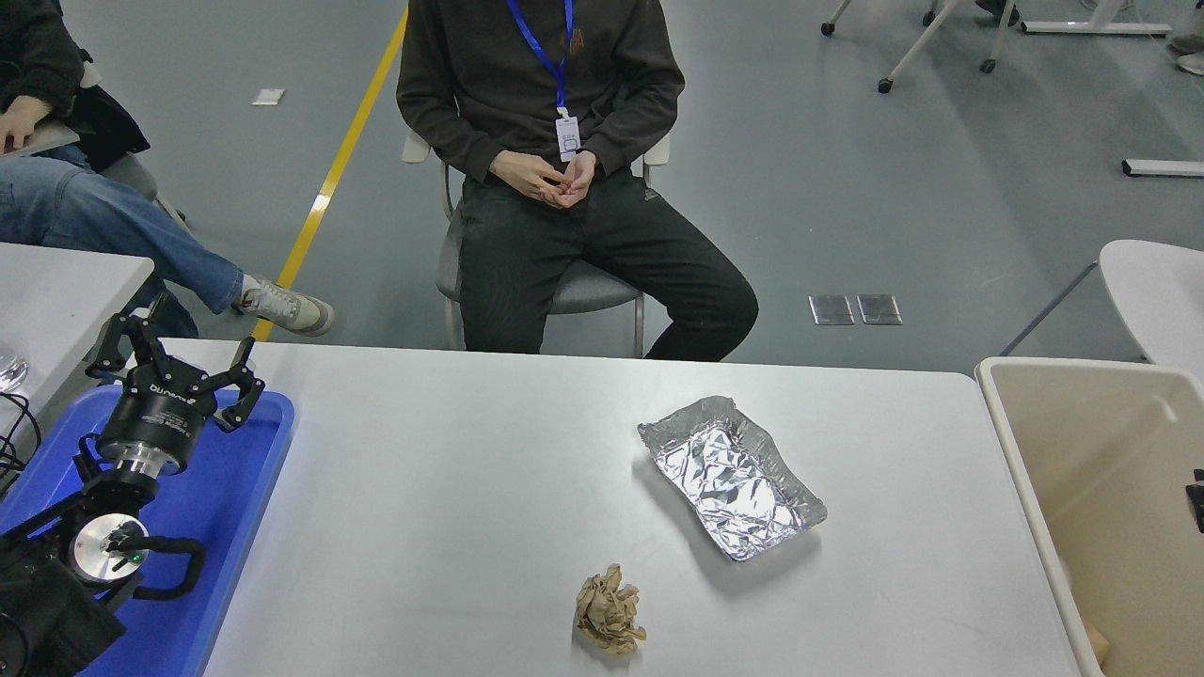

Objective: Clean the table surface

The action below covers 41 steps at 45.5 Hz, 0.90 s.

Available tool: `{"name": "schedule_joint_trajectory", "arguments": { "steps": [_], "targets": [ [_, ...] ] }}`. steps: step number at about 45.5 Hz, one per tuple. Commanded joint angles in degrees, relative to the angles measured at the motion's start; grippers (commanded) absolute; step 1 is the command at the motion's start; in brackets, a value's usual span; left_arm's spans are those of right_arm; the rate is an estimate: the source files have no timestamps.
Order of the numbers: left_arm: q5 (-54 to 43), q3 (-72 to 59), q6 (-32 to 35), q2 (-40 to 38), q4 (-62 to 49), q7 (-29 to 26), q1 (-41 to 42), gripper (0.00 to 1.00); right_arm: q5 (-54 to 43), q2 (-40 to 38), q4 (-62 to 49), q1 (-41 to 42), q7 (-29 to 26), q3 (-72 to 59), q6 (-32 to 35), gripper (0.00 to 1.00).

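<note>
The table surface [451, 489] is a wide grey-white top. On it lie a crumpled foil tray [732, 478] right of the middle and a crumpled ball of brown paper [609, 611] near the front edge. My left gripper [182, 340] is parked open over the blue tray [230, 508] at the lower left, holding nothing. Of my right arm [1196, 503] only a small black piece shows at the right edge, over the beige bin [1025, 461]; its fingers are hidden.
A person sits on a chair [564, 291] just beyond the table's far edge, hands folded in the lap. Another person's legs [113, 235] show at the upper left. A second white table [56, 291] stands at the left.
</note>
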Motion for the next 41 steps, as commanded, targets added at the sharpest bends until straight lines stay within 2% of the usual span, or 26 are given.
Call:
{"name": "schedule_joint_trajectory", "arguments": {
  "steps": [1,16,24,31,41],
  "targets": [
    [0.0,0.07,0.09,0.0,0.02,-0.09,0.0,1.0,8.47,-0.32,-0.07,-0.43,-0.01,-0.19,0.16,0.99],
    [0.0,0.07,0.0,0.0,0.02,0.0,0.0,1.0,9.7,-1.28,-0.07,0.36,-0.01,0.77,0.25,0.99],
    [0.0,0.07,0.09,0.0,0.02,-0.09,0.0,1.0,14.53,-1.72,0.63,1.93,-0.02,2.61,-0.28,0.99],
    [0.0,0.07,0.0,0.0,0.02,-0.09,0.0,1.0,14.62,-2.08,2.65,4.57,-0.01,12.18,-0.46,0.99],
    [0.0,0.07,0.09,0.0,0.02,-0.09,0.0,1.0,14.62,-4.89,14.33,7.12,-0.36,33.01,-0.28,0.99]
  ]
}}
